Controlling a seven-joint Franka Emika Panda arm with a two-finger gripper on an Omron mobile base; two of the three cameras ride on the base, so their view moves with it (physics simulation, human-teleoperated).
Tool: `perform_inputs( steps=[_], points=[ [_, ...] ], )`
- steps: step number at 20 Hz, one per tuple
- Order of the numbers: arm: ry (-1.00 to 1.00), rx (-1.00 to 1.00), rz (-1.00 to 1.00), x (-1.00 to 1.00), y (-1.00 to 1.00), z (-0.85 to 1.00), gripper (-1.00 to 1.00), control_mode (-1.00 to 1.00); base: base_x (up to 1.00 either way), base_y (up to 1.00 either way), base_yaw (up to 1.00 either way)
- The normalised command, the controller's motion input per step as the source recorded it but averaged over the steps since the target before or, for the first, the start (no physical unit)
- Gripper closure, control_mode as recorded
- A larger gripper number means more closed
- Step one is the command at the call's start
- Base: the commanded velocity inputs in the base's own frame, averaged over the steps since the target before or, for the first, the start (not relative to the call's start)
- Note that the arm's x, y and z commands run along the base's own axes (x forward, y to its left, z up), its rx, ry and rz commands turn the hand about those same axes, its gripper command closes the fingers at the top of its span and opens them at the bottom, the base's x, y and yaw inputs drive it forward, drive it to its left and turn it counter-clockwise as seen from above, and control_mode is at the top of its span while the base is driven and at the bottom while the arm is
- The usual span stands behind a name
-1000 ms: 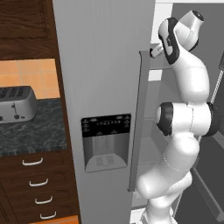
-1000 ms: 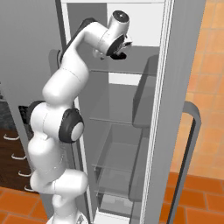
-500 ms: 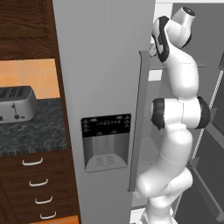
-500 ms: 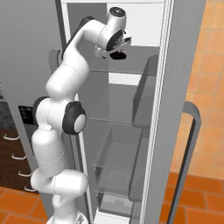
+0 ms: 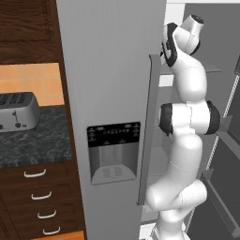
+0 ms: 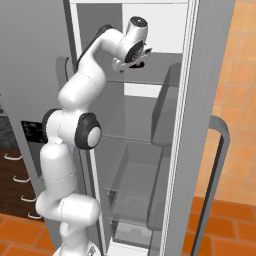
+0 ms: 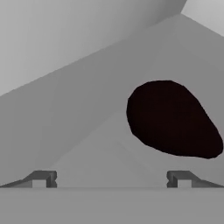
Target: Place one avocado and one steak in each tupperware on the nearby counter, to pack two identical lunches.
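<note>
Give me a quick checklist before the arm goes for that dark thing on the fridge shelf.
1. Pincer open: ok, tips stand wide apart.
2. Dark pear-shaped avocado in sight: ok, ahead in the hand view.
3. Avocado centred between the fingertips: not ok, it sits toward the right tip.
4. Pincer empty: ok, nothing between the tips.
5. Grey refrigerator door open: ok.
6. Pale-grey tupperware ready on the dark speckled counter: cannot tell.

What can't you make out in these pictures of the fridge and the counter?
- Dark rounded avocado-like object on the grey fridge shelf: hand view shows it nearly black, no detail.
- Open end effector: right base view, fingertips lost against that dark object.
- Silver toaster: cut by the left base view's left edge.
- Dark speckled stone counter: cut by that edge too.
</note>
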Motion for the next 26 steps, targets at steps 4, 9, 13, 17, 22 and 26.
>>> perform_inputs(
  steps=[4, 9, 13, 17, 22, 26],
  points=[
    [-0.07, -0.17, 0.01, 0.06, 0.0, 0.04, -1.0, -1.0, 0.0, 0.0, 0.0],
    [-0.11, -0.15, -0.06, 0.16, -0.05, 0.32, -1.0, -1.0, 0.0, 0.0, 0.0],
    [-0.04, 0.06, -0.13, 0.72, -0.13, -0.02, -1.0, -1.0, 0.0, 0.0, 0.0],
    [0.0, 0.19, -0.01, 0.79, -0.15, -0.25, -1.0, -1.0, 0.0, 0.0, 0.0],
    [0.03, 0.21, 0.0, 0.58, 0.04, -0.59, 1.0, -1.0, 0.0, 0.0, 0.0],
    [0.0, 0.12, 0.07, -0.44, 0.14, -0.83, 1.0, -1.0, 0.0, 0.0, 0.0]
  ],
)
